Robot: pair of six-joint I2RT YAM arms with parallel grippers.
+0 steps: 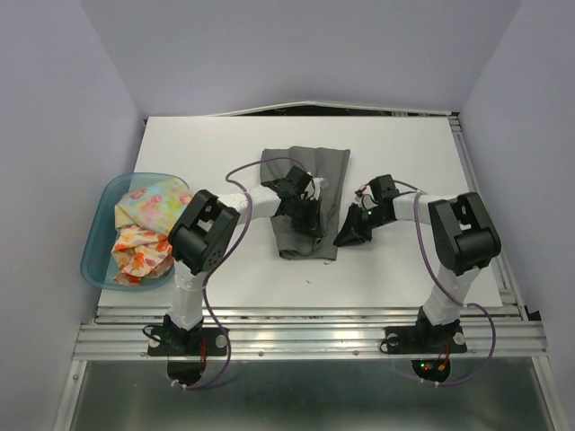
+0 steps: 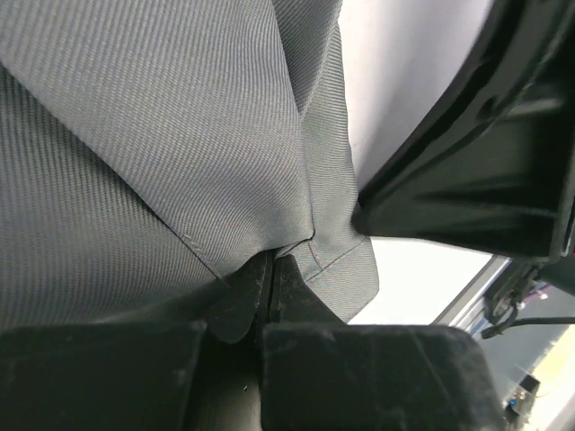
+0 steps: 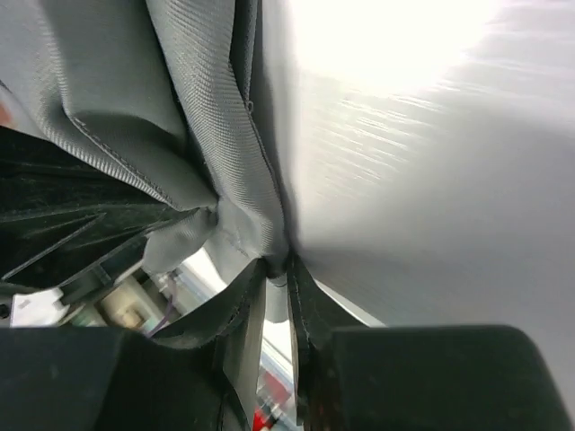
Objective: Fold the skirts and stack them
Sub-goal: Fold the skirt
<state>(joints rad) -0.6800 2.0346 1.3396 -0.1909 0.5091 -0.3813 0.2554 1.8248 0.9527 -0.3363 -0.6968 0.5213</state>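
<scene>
While two floral skirts (image 1: 154, 201) (image 1: 139, 252) fill one basin (image 1: 93, 241), left tool (image 2: 272, 269) pinching one grey skirt (image 1: 305, 167), right tool (image 3: 278, 269) at hem, grip unclear

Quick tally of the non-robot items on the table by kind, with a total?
Skirts: 3 (dark grey skirt spread on the table; pastel floral skirt and orange-flowered skirt in the basin)
Basins: 1 (blue basin, at the table's left edge)
Total: 4
</scene>
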